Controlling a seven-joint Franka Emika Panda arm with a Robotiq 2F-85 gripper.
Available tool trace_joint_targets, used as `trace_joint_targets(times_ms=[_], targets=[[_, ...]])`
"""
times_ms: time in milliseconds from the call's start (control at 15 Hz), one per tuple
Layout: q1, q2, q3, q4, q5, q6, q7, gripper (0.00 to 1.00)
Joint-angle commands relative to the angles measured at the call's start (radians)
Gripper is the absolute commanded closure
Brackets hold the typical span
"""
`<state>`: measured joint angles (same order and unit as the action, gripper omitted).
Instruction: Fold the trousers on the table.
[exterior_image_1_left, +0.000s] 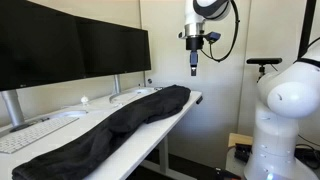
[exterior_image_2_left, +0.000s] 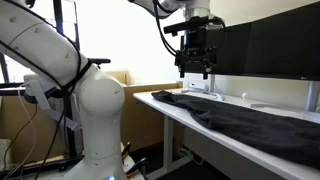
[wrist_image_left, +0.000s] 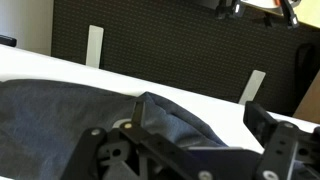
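Note:
Dark trousers (exterior_image_1_left: 120, 125) lie stretched out along the white table (exterior_image_1_left: 190, 100); they also show in an exterior view (exterior_image_2_left: 240, 118). My gripper (exterior_image_1_left: 194, 68) hangs well above the trousers' end near the table's edge, seen too in an exterior view (exterior_image_2_left: 195, 72). It is open and empty. In the wrist view the trousers' end (wrist_image_left: 70, 115) lies below and between the spread fingers of the gripper (wrist_image_left: 200, 125), on the white tabletop (wrist_image_left: 220, 105).
Two black monitors (exterior_image_1_left: 70, 45) stand along the back of the table, with a white keyboard (exterior_image_1_left: 30, 135) in front. The table's feet show in the wrist view. The robot's white base (exterior_image_2_left: 90, 100) stands beside the table. A cardboard box (exterior_image_1_left: 240, 142) sits on the floor.

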<state>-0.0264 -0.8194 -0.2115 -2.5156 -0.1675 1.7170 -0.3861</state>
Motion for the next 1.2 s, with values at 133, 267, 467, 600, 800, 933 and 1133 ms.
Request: trace_joint_targets(times_ms=[133,267,467,600,800,933,1133], targets=[[0.001,0.001,0.000,0.002,0.000,-0.002,0.001,0.00],[0.001,0.001,0.000,0.002,0.000,-0.002,0.001,0.00],[0.001,0.001,0.000,0.002,0.000,-0.002,0.001,0.00],[0.001,0.001,0.000,0.002,0.000,-0.002,0.001,0.00],[0.001,0.001,0.000,0.002,0.000,-0.002,0.001,0.00],[-0.002,0.000,0.003,0.001,-0.007,0.002,0.003,0.00],[0.058,0.144,0.082,0.106,0.050,0.039,0.092,0.00]])
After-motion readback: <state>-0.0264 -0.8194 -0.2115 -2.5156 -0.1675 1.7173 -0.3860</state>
